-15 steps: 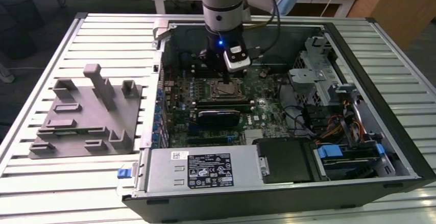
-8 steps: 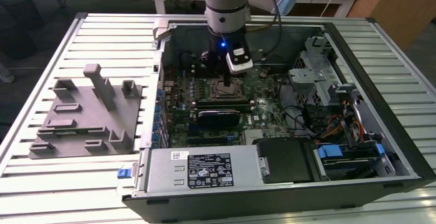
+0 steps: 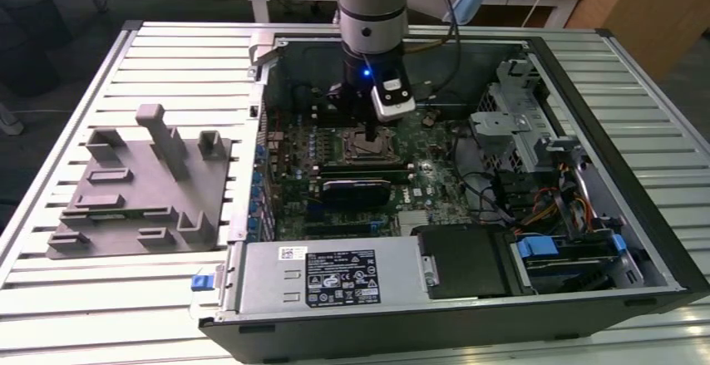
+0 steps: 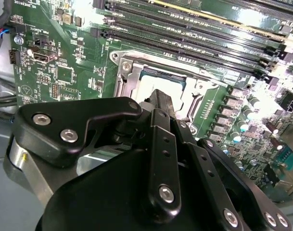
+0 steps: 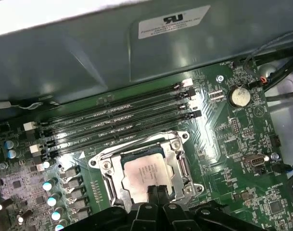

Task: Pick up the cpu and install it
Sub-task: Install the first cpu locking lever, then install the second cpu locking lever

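Observation:
The cpu [image 5: 144, 169] is a flat silver-grey square that lies level inside the metal socket frame [image 5: 178, 161] on the green motherboard. It shows pale behind the fingers in the second wrist view [image 4: 153, 83]. My gripper [image 5: 157, 190] hangs straight down over the socket, its two black fingertips pressed together at the cpu's near edge. I see nothing held between them. In the exterior view the gripper [image 3: 370, 135] stands over the socket in the middle of the open computer case. The fingers' black linkage [image 4: 160, 159] hides part of the socket.
Several black memory slots [image 5: 122, 120] run beside the socket, with the grey case wall [image 5: 88, 57] behind them. A black card [image 3: 355, 189] lies below the socket. A power supply [image 3: 332, 275] and drive cages [image 3: 521, 124] fill the case. A grey tray [image 3: 133, 190] sits at the exterior view's left.

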### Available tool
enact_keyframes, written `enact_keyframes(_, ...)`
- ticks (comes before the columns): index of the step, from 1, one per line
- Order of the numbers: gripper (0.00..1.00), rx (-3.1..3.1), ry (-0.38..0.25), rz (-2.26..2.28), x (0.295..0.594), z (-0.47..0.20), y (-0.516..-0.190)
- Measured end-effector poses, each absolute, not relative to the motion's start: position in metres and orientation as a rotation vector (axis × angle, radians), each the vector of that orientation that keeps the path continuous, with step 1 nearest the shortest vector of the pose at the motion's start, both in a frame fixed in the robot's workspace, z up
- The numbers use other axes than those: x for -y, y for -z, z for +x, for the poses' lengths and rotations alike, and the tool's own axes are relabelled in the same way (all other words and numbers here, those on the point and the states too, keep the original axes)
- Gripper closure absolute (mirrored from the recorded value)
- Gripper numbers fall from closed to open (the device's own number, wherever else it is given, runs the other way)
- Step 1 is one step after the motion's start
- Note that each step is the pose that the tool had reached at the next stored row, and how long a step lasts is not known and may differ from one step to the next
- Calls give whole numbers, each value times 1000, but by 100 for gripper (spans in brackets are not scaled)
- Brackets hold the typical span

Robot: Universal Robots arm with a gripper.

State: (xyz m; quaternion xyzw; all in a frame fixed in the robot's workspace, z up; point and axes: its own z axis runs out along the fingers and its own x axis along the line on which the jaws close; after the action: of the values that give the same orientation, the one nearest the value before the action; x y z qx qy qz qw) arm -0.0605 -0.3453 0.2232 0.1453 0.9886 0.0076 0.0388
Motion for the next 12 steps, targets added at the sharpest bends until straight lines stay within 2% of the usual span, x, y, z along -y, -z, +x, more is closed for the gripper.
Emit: enact_keyframes(12,89,-3031,-24,445,345,-60,-232)
